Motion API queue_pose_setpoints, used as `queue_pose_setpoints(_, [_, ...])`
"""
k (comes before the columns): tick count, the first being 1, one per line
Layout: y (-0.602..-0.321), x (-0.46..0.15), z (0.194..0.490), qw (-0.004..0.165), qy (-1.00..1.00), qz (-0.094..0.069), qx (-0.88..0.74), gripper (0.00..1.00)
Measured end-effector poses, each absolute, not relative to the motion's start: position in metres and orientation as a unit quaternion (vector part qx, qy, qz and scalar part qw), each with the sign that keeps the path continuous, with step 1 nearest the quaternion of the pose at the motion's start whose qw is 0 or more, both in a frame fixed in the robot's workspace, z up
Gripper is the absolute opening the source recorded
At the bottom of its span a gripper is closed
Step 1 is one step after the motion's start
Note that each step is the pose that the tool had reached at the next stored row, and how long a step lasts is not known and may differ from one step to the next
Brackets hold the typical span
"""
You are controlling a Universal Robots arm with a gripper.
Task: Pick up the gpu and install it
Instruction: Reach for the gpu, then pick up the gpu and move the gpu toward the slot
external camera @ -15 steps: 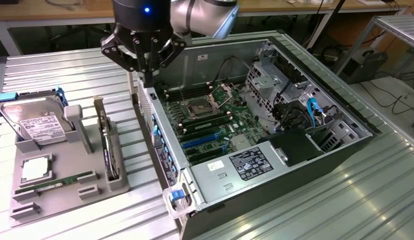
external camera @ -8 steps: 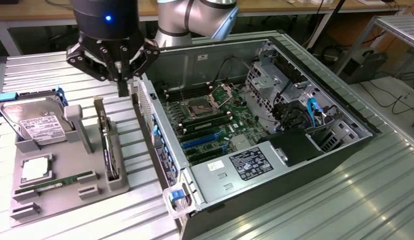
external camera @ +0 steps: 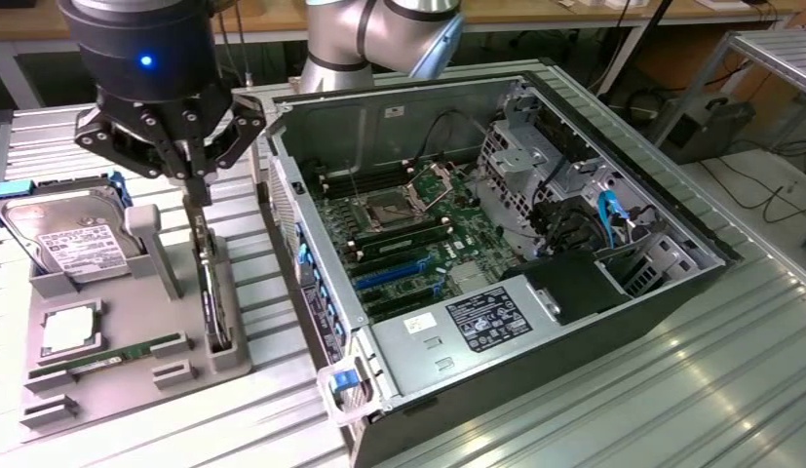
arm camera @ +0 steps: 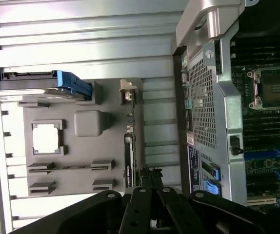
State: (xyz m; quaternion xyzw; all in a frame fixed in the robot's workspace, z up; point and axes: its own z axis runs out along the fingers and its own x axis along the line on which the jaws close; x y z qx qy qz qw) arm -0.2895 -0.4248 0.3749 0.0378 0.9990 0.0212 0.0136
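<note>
gpu (external camera: 216, 292) upright in tray (external camera: 117, 363), claw (external camera: 196, 190) nr.

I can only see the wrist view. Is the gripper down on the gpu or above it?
Observer: Above it. In the exterior view the gripper hangs over the gpu, which stands on edge in a slot of the grey holder.
Operator: What's the blue-edged thing beside the holder's far end?
Observer: A hard drive, standing on edge, with its white label facing sideways.
Operator: Anything in the case beyond the board?
Observer: Yes, a blue cable runs by the drive cage at the exterior view's right of the case.
</note>
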Motion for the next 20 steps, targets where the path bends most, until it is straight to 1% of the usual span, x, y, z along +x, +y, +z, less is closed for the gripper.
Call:
queue_pose_setpoints(17, [-0.4248,-0.2898,0.3744,0.013,0.999,0.021,0.038,0.11])
queue_pose_setpoints(19, [-0.4248,-0.2898,0.3744,0.013,0.999,0.021,0.038,0.11])
queue_pose_setpoints(20, [-0.4248,-0.2899,0.3743,0.013,0.999,0.021,0.038,0.17])
